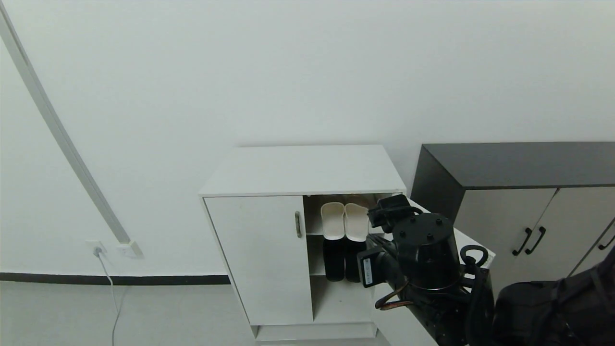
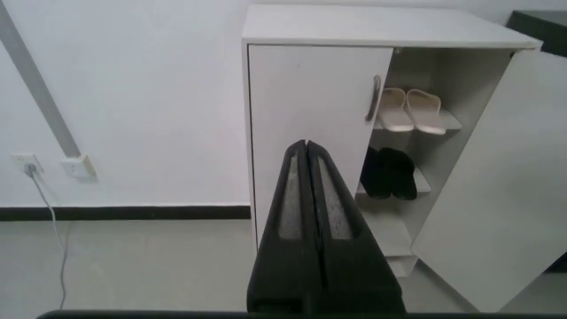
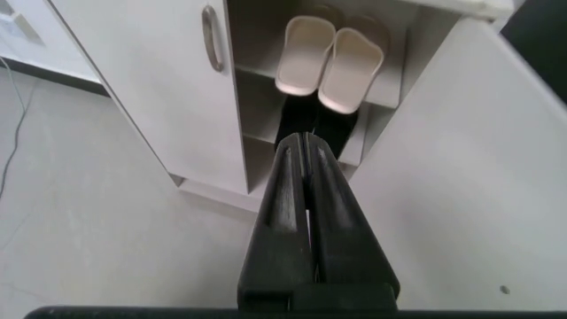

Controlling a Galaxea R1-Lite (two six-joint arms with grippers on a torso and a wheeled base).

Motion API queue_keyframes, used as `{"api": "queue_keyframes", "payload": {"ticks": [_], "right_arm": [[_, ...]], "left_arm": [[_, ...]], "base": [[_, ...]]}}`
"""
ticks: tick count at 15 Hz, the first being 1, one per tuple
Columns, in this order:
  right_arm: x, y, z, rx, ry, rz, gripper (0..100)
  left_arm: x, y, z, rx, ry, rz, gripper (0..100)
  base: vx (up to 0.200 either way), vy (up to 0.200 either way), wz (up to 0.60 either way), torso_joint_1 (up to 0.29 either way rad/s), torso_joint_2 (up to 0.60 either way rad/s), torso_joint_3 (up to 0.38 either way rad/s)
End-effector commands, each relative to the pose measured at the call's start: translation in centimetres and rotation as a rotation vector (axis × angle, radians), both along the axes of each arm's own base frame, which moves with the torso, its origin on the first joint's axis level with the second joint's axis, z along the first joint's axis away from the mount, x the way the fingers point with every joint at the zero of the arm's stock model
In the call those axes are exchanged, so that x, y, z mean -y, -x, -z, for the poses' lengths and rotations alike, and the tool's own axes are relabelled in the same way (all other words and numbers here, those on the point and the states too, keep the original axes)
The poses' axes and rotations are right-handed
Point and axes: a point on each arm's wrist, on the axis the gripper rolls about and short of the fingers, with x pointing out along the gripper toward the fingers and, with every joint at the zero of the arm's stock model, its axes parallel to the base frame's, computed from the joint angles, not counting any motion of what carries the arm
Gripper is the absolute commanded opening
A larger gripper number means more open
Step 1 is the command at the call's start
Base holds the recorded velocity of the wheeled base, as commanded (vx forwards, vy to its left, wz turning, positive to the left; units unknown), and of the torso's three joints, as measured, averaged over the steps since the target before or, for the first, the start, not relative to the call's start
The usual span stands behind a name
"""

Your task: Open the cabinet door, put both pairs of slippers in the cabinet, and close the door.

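Observation:
The white cabinet has its left door closed and its right door swung open toward me. A white pair of slippers lies on the top shelf. A black pair lies on the shelf below. My right gripper is shut and empty, just in front of the opening beside the open door; in the right wrist view it points at the black slippers. My left gripper is shut and empty, some way back from the closed door.
A grey cabinet with a dark top stands close on the right, behind the open door. A wall socket with a hanging cable and a slanted conduit are on the left. Bare floor lies left of the cabinet.

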Motion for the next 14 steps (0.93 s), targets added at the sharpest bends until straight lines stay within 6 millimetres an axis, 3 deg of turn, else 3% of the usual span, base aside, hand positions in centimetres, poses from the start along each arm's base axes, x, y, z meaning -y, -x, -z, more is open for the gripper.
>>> {"api": "queue_keyframes", "payload": {"ticks": [1,8,14], "right_arm": [[0.05,0.03,-0.06,0.001,-0.001,0.0,0],[0.3,0.22,-0.56,0.029,-0.009,-0.007,0],[0.49,0.24,-0.29,0.035,0.009,-0.009,0]], "left_arm": [[0.0,-0.01,0.0,-0.002,0.0,-0.001,0],[0.0,-0.01,0.0,-0.002,0.0,-0.001,0],[0.0,-0.01,0.0,-0.002,0.0,-0.001,0]], "base": [[0.0,0.0,0.0,0.237,-0.54,-0.29],[0.0,0.0,0.0,0.173,-0.38,-0.207],[0.0,0.0,0.0,0.004,-0.01,-0.006]]}}
